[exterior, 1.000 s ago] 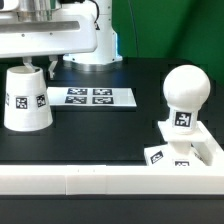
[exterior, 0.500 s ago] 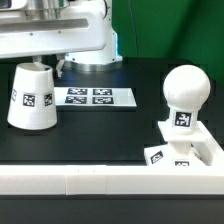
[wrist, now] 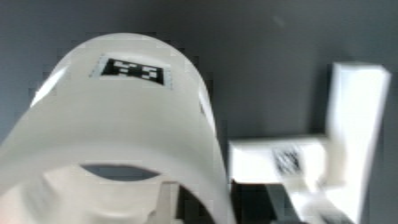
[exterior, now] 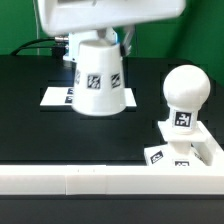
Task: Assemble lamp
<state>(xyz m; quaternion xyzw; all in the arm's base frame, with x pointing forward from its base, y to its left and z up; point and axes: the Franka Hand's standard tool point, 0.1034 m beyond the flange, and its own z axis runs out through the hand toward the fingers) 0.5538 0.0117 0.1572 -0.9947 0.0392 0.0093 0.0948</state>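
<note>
The shade [exterior: 99, 78] hangs clear of the black table [exterior: 30, 125], carried by the hand, whose fingers close on its upper end; it is in front of the marker board [exterior: 55, 97]; the bulb [exterior: 184, 96] stands upright on the base [exterior: 190, 150] toward the exterior view's right, behind the white rail [exterior: 90, 180]; the wrist view shows the shade [wrist: 134, 130] close up.

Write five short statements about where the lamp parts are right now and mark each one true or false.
1. The shade is held up off the table. True.
2. The bulb lies on its side. False: it stands upright on the base.
3. The shade already covers the bulb. False: it hangs apart from it, toward the exterior view's left.
4. The shade partly hides the marker board. True.
5. The rail runs along the near edge. True.
</note>
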